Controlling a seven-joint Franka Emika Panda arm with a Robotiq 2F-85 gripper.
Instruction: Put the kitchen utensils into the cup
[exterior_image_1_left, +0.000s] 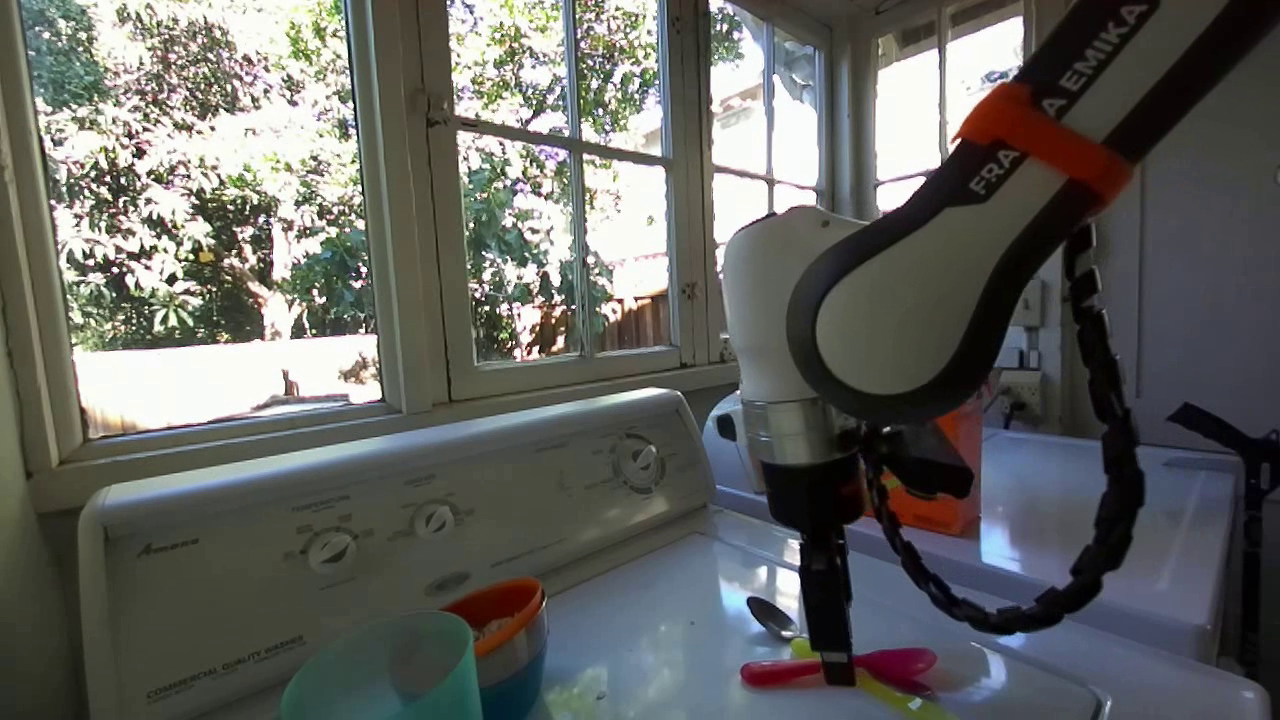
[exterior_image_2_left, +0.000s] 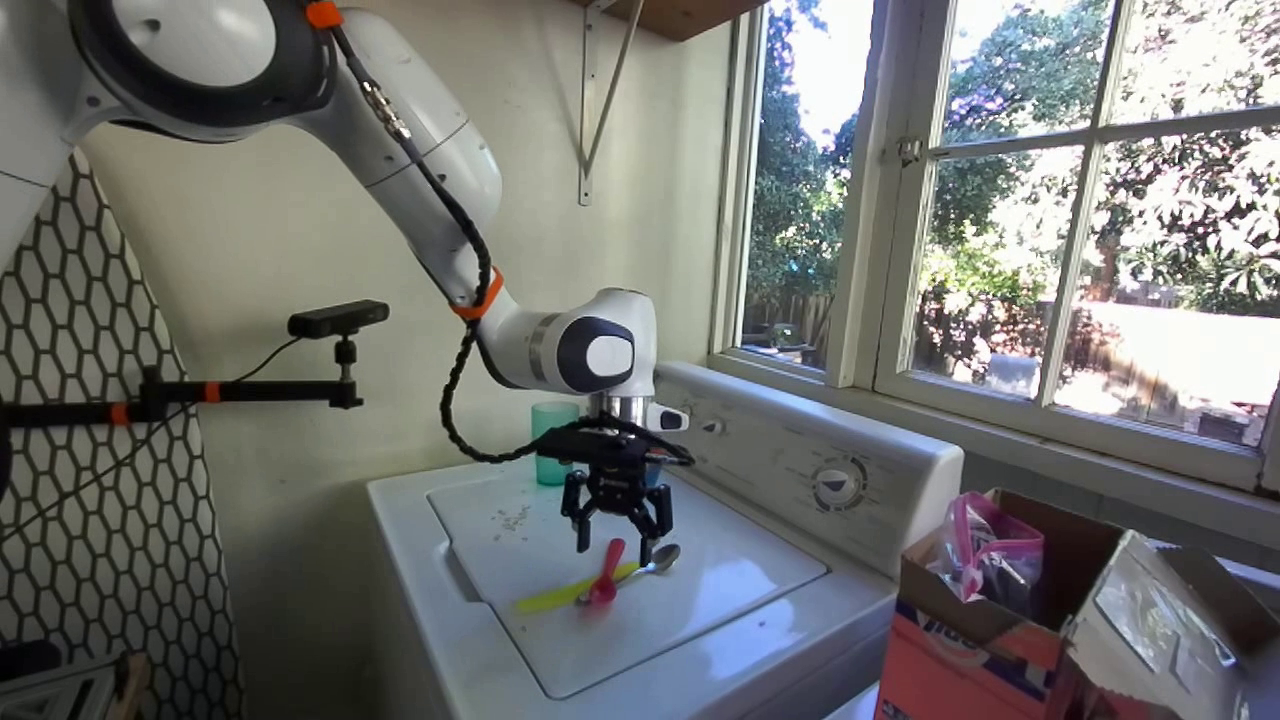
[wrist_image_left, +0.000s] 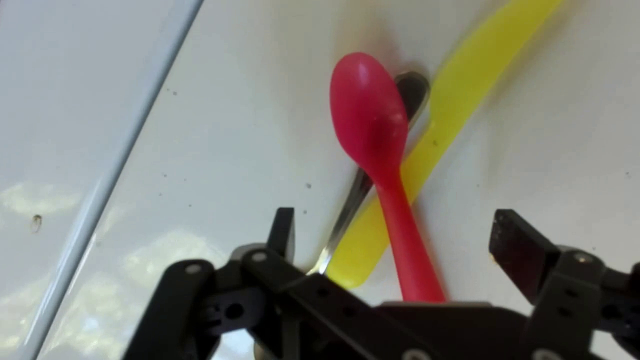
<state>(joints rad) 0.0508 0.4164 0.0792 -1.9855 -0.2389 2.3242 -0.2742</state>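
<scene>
One pink-red plastic spoon (wrist_image_left: 387, 172) lies across a yellow-green plastic knife (wrist_image_left: 427, 156) and metal spoon (wrist_image_left: 353, 204) on the worktop (wrist_image_left: 225, 150), its handle aligned with the gap between the fingers (wrist_image_left: 284, 232), long axis nearly square to their closing line. The fingers stand apart, gripping nothing.

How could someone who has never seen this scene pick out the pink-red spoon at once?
Find the white washer, then its lid. There, near the open hand, the pink-red spoon lies across the yellow utensil and the metal spoon. It alone is pink-red and on top.
</scene>
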